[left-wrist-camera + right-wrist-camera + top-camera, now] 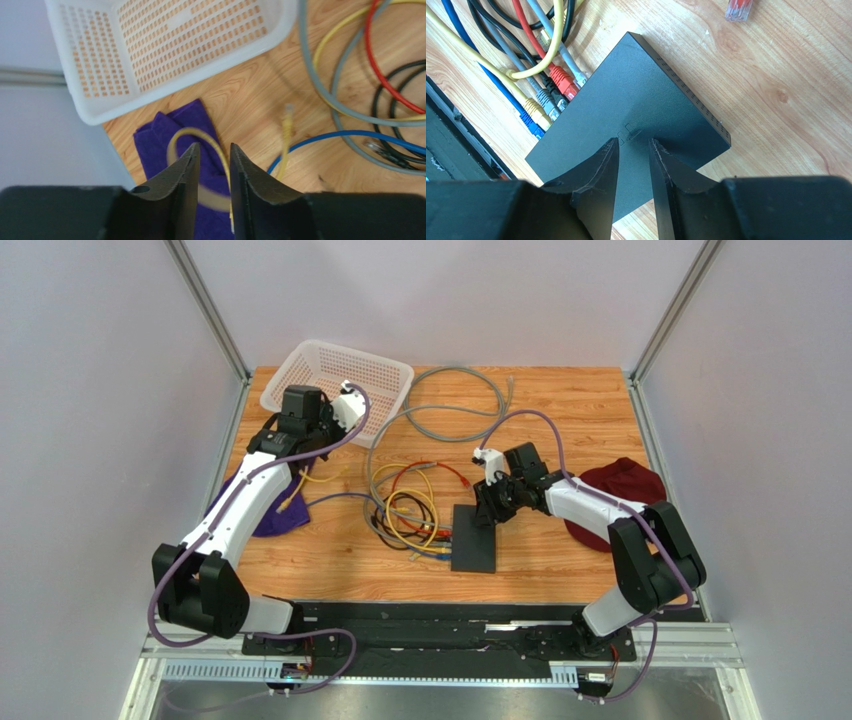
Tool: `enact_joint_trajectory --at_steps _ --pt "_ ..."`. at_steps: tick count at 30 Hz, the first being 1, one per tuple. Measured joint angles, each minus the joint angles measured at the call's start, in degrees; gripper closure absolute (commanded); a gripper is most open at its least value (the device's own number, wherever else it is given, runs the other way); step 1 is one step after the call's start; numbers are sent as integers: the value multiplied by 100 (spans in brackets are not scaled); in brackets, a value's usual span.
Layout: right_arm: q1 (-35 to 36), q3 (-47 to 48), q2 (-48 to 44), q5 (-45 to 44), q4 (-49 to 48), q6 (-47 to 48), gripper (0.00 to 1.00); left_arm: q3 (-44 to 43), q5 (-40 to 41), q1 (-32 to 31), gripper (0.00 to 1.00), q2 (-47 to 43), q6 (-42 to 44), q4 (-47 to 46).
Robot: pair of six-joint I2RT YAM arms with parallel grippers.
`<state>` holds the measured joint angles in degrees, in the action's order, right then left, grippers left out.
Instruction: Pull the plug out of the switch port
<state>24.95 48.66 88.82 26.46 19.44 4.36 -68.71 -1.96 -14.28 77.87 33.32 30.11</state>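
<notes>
The flat black switch (473, 538) lies on the wooden table, also in the right wrist view (626, 100). Several plugs sit in its left edge: a red plug (562, 80), a yellow plug (533, 107) and a blue plug (529, 121) among them. My right gripper (633, 141) hovers at the switch's top (490, 508), jaws a little apart, nothing between them. My left gripper (215, 146) is over a purple cloth (190, 120) near the basket (297, 455), jaws slightly apart. A blurred loose yellow cable (175, 142) crosses the gap; its free plug (287, 117) is on the wood.
A white mesh basket (335, 375) stands at the back left. Coiled cables (410, 505) lie left of the switch, a grey cable (450, 410) behind. A loose red plug (738, 9) lies beyond the switch. A maroon cloth (625, 485) lies right. A black rail (446, 145) edges the table.
</notes>
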Motion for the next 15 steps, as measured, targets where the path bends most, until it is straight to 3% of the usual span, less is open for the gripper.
enact_joint_trajectory --at_steps 7,15 --pt "0 -7 -9 -9 -2 24 64 -278 -11 439 55 76 -315 -116" --pt "-44 -7 -11 -39 -2 37 64 -1119 -3095 195 53 186 -1270 85"
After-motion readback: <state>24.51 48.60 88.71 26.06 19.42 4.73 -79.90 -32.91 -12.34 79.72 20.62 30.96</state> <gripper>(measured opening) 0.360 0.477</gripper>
